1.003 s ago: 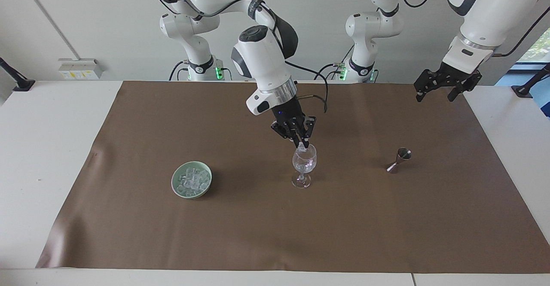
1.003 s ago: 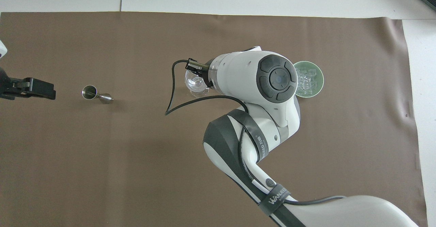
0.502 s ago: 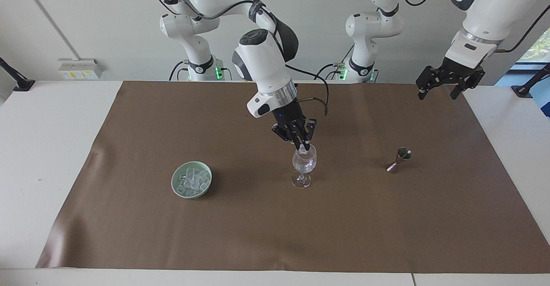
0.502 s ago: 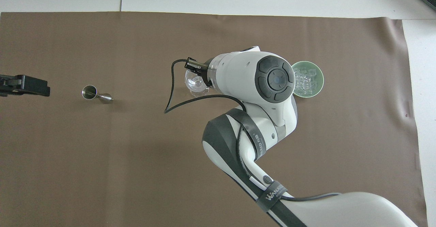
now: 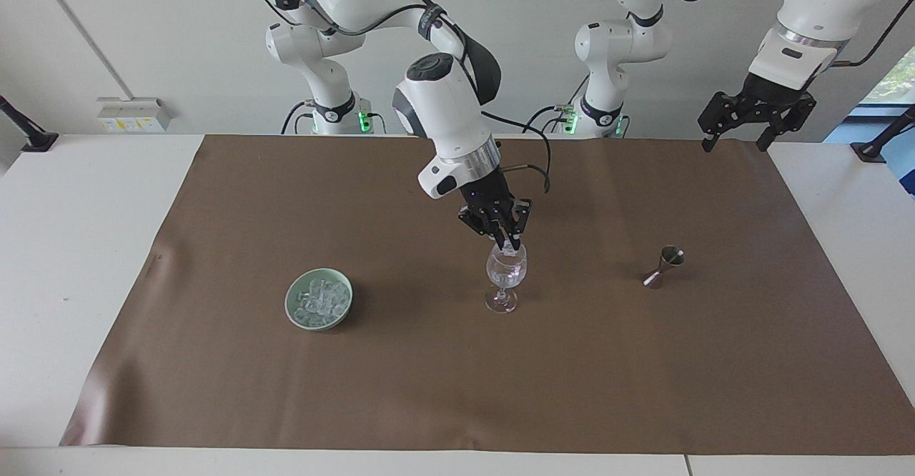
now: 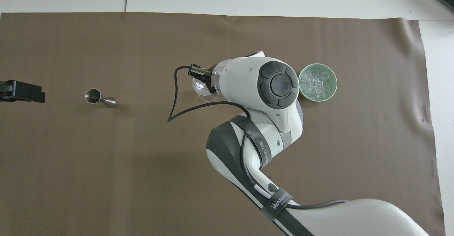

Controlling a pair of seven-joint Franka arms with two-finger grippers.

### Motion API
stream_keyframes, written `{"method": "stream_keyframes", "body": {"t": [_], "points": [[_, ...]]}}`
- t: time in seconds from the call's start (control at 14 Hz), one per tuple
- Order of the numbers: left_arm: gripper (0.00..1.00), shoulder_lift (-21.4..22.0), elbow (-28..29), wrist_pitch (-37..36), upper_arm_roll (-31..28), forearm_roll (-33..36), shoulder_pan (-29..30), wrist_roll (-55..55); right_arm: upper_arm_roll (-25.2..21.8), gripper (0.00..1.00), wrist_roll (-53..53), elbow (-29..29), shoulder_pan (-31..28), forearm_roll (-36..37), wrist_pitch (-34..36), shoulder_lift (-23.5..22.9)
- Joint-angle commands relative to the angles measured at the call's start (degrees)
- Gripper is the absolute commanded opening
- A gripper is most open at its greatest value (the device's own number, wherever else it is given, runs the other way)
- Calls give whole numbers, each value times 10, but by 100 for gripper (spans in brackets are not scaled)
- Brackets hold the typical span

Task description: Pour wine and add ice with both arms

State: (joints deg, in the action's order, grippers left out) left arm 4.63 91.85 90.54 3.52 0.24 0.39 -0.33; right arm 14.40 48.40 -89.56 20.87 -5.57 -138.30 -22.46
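My right gripper (image 5: pixel 510 245) hangs at the rim of the stemmed glass (image 5: pixel 506 276), shut on a small clear ice cube (image 5: pixel 509 249). In the overhead view the right arm's wrist (image 6: pixel 262 83) covers its fingers and most of the glass (image 6: pixel 199 91). More ice (image 5: pixel 319 297) fills the pale green bowl (image 5: pixel 289 304) toward the right arm's end, also visible from overhead as ice (image 6: pixel 316 83) in the bowl (image 6: pixel 335 84). My left gripper (image 5: pixel 736 144) waits open, high over the mat's edge at the left arm's end, and shows at the overhead frame's border (image 6: pixel 32 92). Wine is out of view.
A small metal jigger (image 5: pixel 663 265) stands on the brown mat (image 5: pixel 457 383) toward the left arm's end, level with the glass; overhead it appears as the jigger (image 6: pixel 95 97). A black cable (image 6: pixel 173 101) loops from the right wrist.
The right gripper has shifted slightly over the glass, its wrist turning, still shut on the cube. The left gripper has risen and drawn back toward its base.
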Motion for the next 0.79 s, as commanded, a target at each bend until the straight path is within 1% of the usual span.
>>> {"method": "stream_keyframes", "body": {"t": [0.0,0.07,0.21,0.5,0.72], "points": [[100,6,6,-12,-7,0,-7,4,3,12,13,1,0,-8,-10,-4],[100,6,9,-18,-8,0,-7,5,3,16,13,1,0,-8,-10,-4],[100,3,4,-31,-7,0,-8,5,3,19,13,1,0,-5,-7,-4],[100,6,2,-33,-6,0,-8,2,3,28,13,1,-1,-4,-6,-4],[100,6,0,-32,-6,0,-8,2,3,30,12,1,-2,-3,-6,-4]]}}
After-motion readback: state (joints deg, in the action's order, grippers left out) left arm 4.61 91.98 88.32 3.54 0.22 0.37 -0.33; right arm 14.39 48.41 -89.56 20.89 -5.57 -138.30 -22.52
